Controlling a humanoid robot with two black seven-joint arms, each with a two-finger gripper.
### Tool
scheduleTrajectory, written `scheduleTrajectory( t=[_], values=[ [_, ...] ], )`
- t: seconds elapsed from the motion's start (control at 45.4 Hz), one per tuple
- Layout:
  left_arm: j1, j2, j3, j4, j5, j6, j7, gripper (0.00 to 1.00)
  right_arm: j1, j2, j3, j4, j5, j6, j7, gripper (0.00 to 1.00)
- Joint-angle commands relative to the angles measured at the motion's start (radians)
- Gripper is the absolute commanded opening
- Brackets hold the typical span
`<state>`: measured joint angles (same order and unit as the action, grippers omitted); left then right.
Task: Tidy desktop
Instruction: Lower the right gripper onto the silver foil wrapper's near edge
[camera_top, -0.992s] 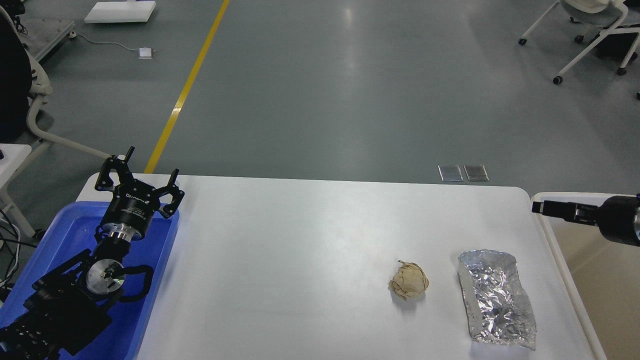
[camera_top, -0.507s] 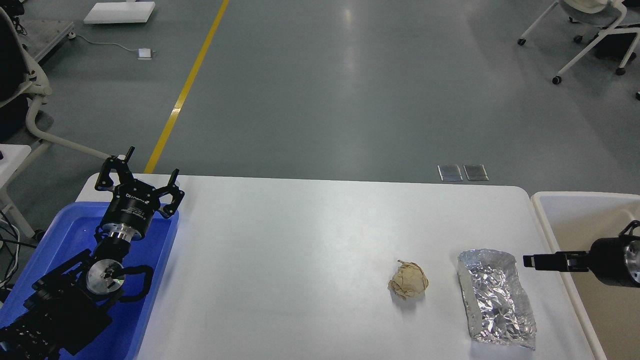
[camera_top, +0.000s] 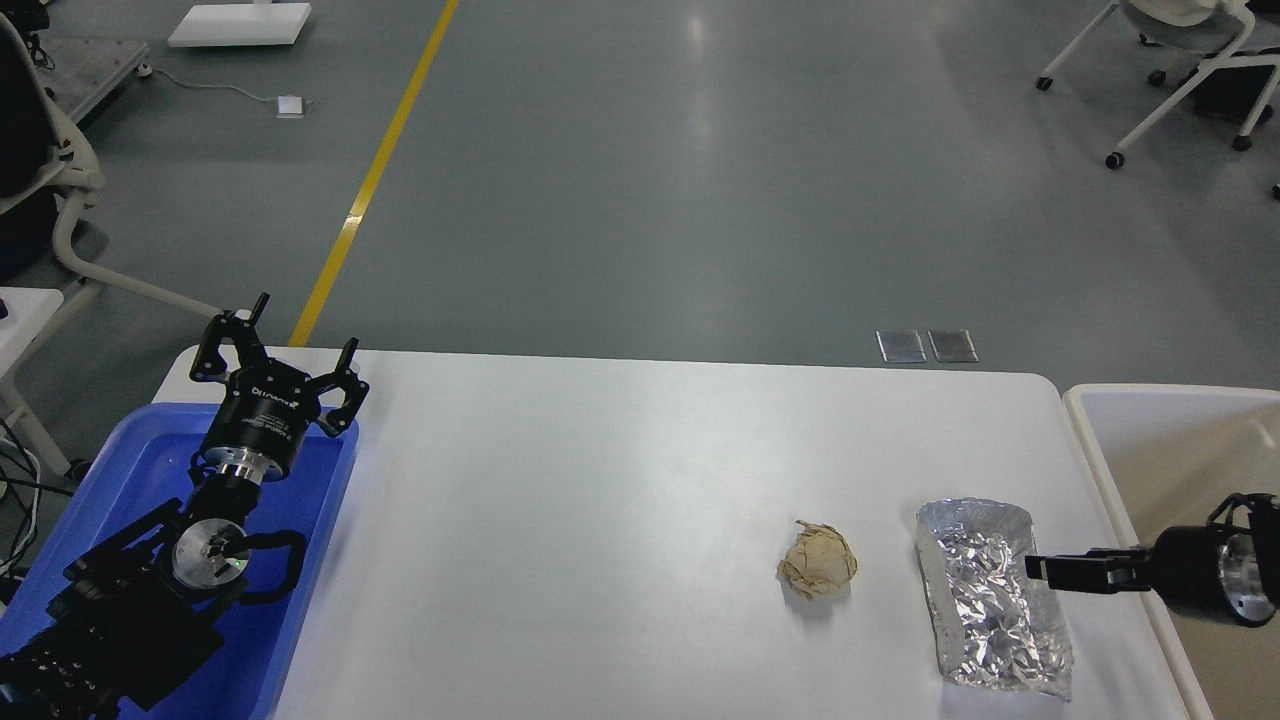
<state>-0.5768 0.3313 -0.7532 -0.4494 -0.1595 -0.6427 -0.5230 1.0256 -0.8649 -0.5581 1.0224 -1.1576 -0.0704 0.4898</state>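
Observation:
The white desktop (camera_top: 600, 500) holds a crumpled tan paper ball (camera_top: 818, 561) and a crinkled silver foil bag (camera_top: 985, 615) at its front right. My left gripper (camera_top: 303, 325) is open and empty, held above the far end of the blue tray (camera_top: 140, 455) at the desktop's left. My right gripper (camera_top: 1040, 568) comes in from the right and is seen side-on as one dark bar. Its tip is over the right edge of the foil bag. Its fingers cannot be told apart.
A cream-white bin (camera_top: 1150, 425) stands against the desktop's right edge, under my right arm. Beyond the desktop is grey floor with a yellow line (camera_top: 375, 175). Office chairs (camera_top: 1180, 70) stand at the far right and far left.
My right gripper has moved down toward me and to the left, from over the bin's far rim to over the foil bag's right edge. The left arm has not moved.

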Motion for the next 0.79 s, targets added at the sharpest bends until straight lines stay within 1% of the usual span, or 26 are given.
scheduleTrajectory(
  t=[0.0, 0.154, 0.22, 0.287, 0.419, 0.728, 0.772],
  values=[
    [0.0, 0.0, 0.0, 0.0, 0.0, 0.0, 0.0, 1.0, -0.055, 0.055, 0.001, -0.039, -0.001, -0.061, 0.0, 0.86],
    [0.0, 0.0, 0.0, 0.0, 0.0, 0.0, 0.0, 1.0, -0.07, 0.079, 0.001, -0.076, 0.007, -0.083, 0.0, 0.86],
    [0.0, 0.0, 0.0, 0.0, 0.0, 0.0, 0.0, 1.0, -0.094, 0.104, 0.001, -0.107, 0.009, -0.092, 0.001, 0.82],
    [0.0, 0.0, 0.0, 0.0, 0.0, 0.0, 0.0, 1.0, -0.11, 0.121, 0.0, -0.13, 0.009, -0.104, 0.001, 0.8],
    [0.0, 0.0, 0.0, 0.0, 0.0, 0.0, 0.0, 1.0, -0.137, 0.152, -0.002, -0.177, 0.009, -0.134, 0.0, 0.79],
    [0.0, 0.0, 0.0, 0.0, 0.0, 0.0, 0.0, 1.0, -0.162, 0.179, 0.003, -0.235, 0.013, -0.14, 0.001, 0.79],
    [0.0, 0.0, 0.0, 0.0, 0.0, 0.0, 0.0, 1.0, -0.17, 0.182, 0.003, -0.245, 0.013, -0.14, 0.001, 0.77]
  ],
)
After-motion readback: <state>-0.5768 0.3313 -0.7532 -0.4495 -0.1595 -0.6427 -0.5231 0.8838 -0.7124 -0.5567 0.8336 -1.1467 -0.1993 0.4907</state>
